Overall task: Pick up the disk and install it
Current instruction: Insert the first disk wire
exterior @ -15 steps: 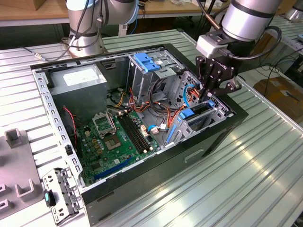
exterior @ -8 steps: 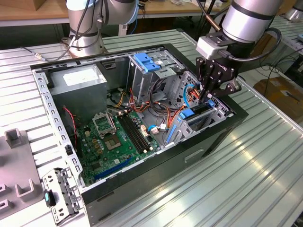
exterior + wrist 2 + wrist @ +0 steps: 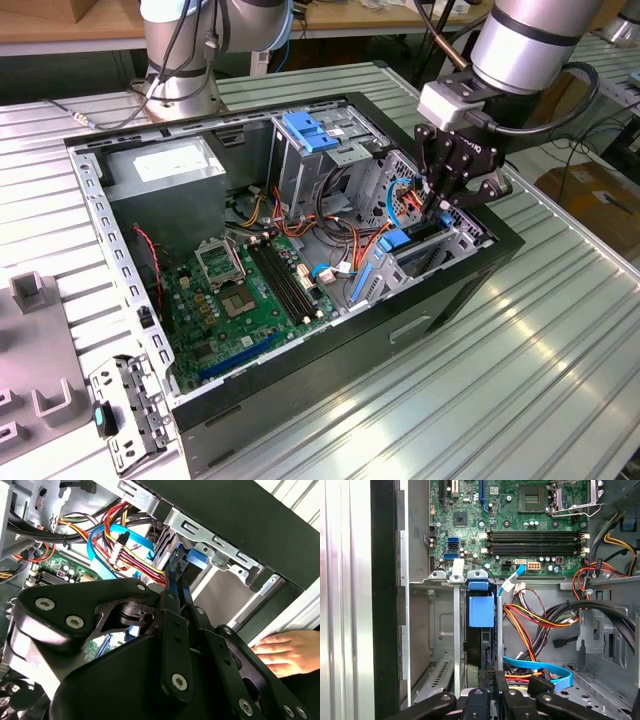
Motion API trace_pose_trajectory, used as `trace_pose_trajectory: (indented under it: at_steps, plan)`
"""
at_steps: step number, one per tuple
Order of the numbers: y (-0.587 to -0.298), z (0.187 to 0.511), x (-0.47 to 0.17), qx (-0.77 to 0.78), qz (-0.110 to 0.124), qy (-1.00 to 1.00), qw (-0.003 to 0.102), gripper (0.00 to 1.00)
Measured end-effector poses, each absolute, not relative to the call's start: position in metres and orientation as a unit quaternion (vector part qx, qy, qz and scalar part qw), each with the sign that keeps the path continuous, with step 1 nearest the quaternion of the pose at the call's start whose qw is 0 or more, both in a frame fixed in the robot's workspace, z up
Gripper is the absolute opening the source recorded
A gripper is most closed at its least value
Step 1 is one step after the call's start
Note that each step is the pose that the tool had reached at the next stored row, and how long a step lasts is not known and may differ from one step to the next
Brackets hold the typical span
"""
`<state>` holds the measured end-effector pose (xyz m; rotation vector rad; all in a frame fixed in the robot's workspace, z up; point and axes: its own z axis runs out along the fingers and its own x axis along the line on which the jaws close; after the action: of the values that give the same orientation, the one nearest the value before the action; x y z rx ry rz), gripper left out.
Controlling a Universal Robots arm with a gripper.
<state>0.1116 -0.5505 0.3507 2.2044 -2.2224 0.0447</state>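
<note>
End effector (image 3: pixel 437 203) gripping disk (image 3: pixel 481 630), upright in drive bay (image 3: pixel 445 645)

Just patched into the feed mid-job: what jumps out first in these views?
The open computer case sits on the ribbed metal table, its green motherboard exposed. The gripper reaches into the drive cage at the exterior view's right, its fingers closed on the edge of the disk, which stands upright in its bay with blue rails. A person's hand rests just outside the case in the second wrist view.
</note>
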Motion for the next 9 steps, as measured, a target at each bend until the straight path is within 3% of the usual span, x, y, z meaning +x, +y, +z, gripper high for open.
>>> trace_pose_trajectory:
  at_steps: [9]
  plan:
    - [-0.5505, 0.3477, 0.1122, 0.706, 0.014, -0.708, 0.005, 0.16]
